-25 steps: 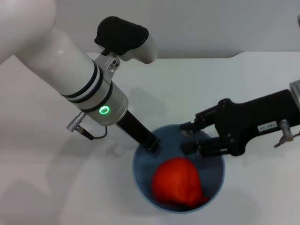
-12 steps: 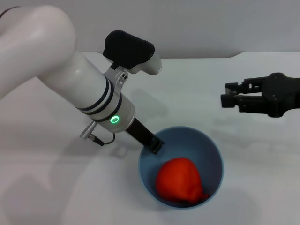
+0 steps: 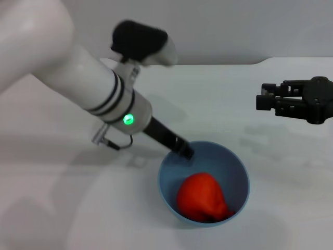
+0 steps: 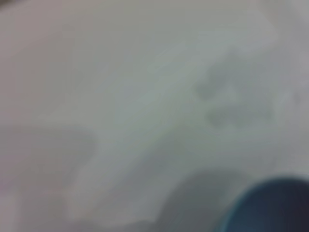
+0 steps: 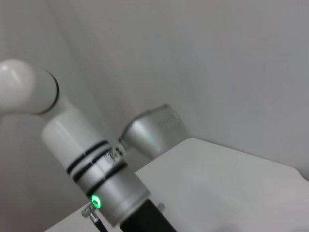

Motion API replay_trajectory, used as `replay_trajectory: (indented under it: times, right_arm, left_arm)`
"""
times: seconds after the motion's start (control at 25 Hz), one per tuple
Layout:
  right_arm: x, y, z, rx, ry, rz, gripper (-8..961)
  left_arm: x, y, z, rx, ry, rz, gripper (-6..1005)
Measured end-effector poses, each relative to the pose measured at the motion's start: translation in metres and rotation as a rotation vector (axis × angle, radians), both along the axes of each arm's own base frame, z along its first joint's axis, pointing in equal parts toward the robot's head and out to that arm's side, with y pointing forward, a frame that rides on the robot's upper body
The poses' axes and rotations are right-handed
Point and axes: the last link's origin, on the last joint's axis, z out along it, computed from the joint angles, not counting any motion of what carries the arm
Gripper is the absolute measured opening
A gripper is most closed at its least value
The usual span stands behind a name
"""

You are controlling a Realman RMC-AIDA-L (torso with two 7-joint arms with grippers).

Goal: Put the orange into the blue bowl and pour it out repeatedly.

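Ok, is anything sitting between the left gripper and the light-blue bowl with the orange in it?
Nothing visible. The left gripper is already at the far rim of the light-blue round bowl, and the red-orange lumpy orange lies inside. The right gripper hangs well off to the right, clear of both.

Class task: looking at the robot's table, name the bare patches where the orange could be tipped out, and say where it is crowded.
Free: the table left of the blue bowl, and the stretch between bowl and right tool. Crowded: the bowl's far-left rim, where the left tool sits; the orange fills only the near part of the bowl.
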Motion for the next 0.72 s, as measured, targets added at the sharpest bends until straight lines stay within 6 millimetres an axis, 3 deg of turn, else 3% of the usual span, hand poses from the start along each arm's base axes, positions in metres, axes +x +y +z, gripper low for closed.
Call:
replay_trajectory:
  times: [0.24,0.4,0.56,0.72]
  right_arm:
    - [0.011,0.003,-0.002,0.046,0.001,-0.038,408]
    - [0.023,0.007,-0.007,0.091,0.009,-0.098,408]
    - [0.032,0.010,-0.013,0.148,0.096,-0.124,408]
    - [0.043,0.008,-0.003,0.334,0.287,-0.114,408]
  left_arm:
    - [0.003,0.018,0.043,0.139,-0.185,0.021,421]
    - [-0.010,0.025,0.084,0.247,-0.474,0.062,528]
    - [-0.041,0.016,0.133,0.413,-0.892,0.055,631]
    - [-0.083,-0.002,0.167,0.584,-1.129,0.058,721]
